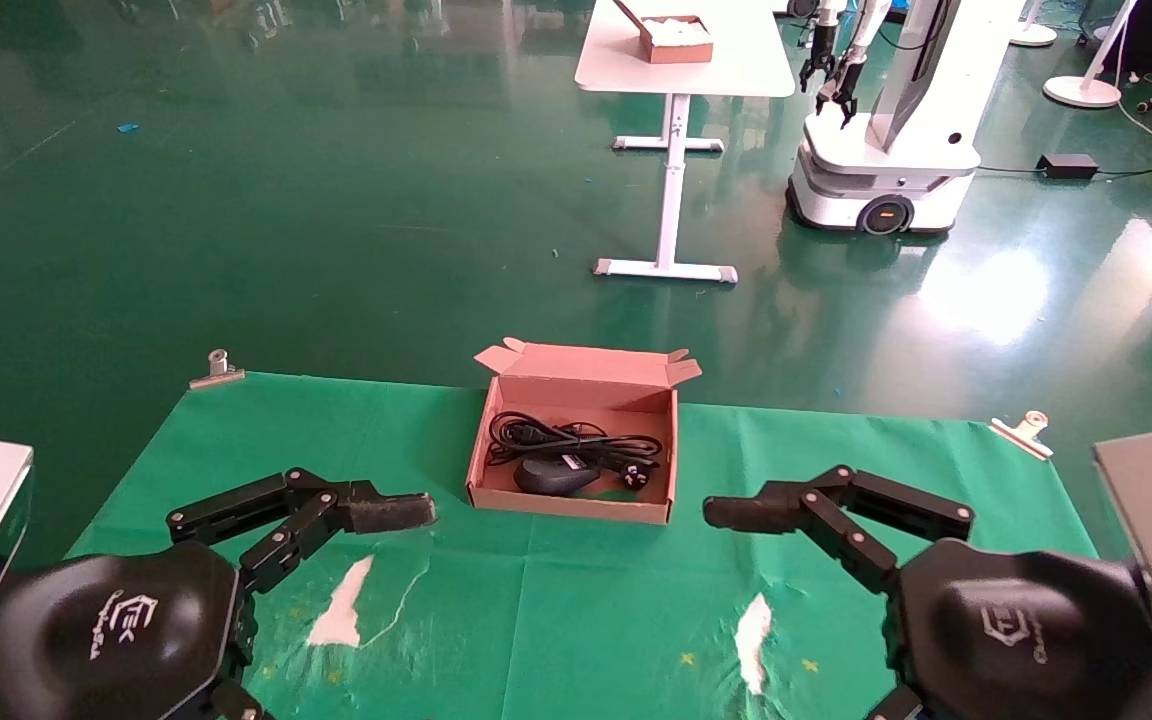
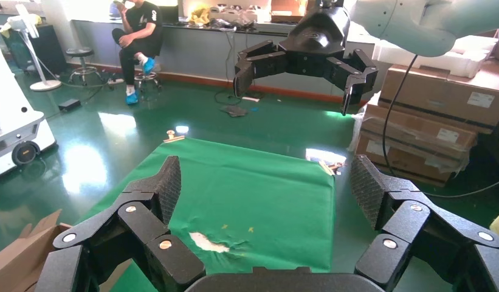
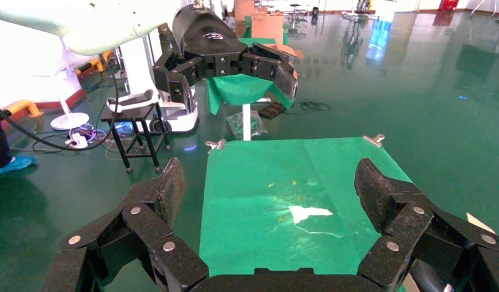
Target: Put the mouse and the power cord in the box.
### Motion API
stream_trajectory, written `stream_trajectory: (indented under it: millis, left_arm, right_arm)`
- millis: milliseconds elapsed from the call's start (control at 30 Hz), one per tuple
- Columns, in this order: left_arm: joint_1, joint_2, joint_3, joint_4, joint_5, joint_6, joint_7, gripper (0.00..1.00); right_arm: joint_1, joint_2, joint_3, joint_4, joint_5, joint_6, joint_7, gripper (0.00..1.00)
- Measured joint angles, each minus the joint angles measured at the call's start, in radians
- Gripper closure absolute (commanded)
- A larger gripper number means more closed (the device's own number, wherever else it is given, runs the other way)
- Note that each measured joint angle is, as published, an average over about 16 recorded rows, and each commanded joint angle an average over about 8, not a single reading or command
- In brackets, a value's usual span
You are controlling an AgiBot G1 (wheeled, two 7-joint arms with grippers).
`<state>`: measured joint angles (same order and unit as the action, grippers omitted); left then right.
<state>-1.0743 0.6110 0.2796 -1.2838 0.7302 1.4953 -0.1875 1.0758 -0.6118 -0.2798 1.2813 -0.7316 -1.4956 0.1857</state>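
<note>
We note both grippers raised above near part of green cloth [image 1: 576,620]: left gripper [image 1: 406,511] and right gripper [image 1: 736,513], jaws spread, holding nothing. Between and beyond them the box [image 1: 496,440], lid open; mouse [image 1: 556,474] and power cord [image 1: 576,440] lie inside. Farther off: white table [image 1: 681,60], another robot [image 1: 886,150].

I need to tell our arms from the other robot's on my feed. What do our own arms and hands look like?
Both match: the left hand and right hand are matte black linkage fingers with silver rivets and textured pads, on glossy black domed housings carrying a pale logo. A grey camera box sits beside each wrist; the arm links are white.
</note>
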Motion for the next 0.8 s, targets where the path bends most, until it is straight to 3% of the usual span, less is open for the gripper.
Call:
stream_trajectory:
  millis: [800]
  left_arm:
    - [0.0, 0.0, 0.0, 0.0, 0.0, 0.0, 0.0, 0.0]
  right_arm:
    - [0.001, 0.0, 0.0, 0.0, 0.0, 0.0, 0.0, 0.0]
